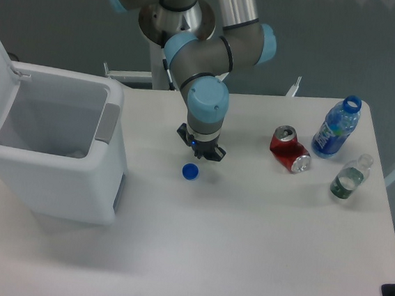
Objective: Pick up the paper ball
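My gripper [201, 150] points straight down near the middle of the table, low over the white top. It is seen from above, so the wrist hides the fingertips and I cannot tell whether they are open or shut. The paper ball does not show anywhere in this view; the gripper body may be hiding it. A small round blue bottle cap [190, 172] lies on the table just in front of the gripper and slightly to its left, apart from it.
A white bin [75, 178] with its lid open stands at the left. A crushed red can [290, 149], a blue bottle [336, 128] and a small clear bottle [351, 177] are at the right. The arm's base [174, 27] is at the back.
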### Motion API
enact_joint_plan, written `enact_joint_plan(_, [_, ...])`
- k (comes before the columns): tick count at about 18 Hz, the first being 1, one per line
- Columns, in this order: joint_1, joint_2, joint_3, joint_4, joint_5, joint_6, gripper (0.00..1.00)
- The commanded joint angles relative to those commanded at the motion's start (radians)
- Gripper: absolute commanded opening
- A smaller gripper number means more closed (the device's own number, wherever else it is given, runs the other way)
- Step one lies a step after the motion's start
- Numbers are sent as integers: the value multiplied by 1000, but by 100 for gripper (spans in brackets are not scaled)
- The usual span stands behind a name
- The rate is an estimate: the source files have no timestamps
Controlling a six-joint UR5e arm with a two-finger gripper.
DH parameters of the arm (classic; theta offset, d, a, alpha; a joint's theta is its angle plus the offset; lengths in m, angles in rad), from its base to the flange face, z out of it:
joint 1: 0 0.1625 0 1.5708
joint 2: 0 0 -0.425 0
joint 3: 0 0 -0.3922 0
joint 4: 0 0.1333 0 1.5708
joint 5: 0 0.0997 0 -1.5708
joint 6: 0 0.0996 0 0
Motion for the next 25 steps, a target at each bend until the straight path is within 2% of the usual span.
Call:
enact_joint_plan(4, [25, 11, 95, -75, -15, -5, 0])
enact_joint_plan(7, [55, 9, 207, -140, -38, -2, 0])
enact_joint_plan(8, [64, 8, 279, -173, -37, 0, 0])
enact_joint_plan(9, [72, 3, 311, -183, -38, 1, 0])
enact_joint_plan(12, [80, -26, 406, -192, -40, 6, 0])
enact_joint_plan(16, [92, -78, 543, -310, -43, 8, 0])
enact_joint_plan(18, [101, -90, 580, -315, -43, 8, 0])
enact_joint_plan(22, [120, -86, 585, -318, -51, 60, 0])
enact_joint_plan(25, [138, -81, 586, -344, -60, 104, 0])
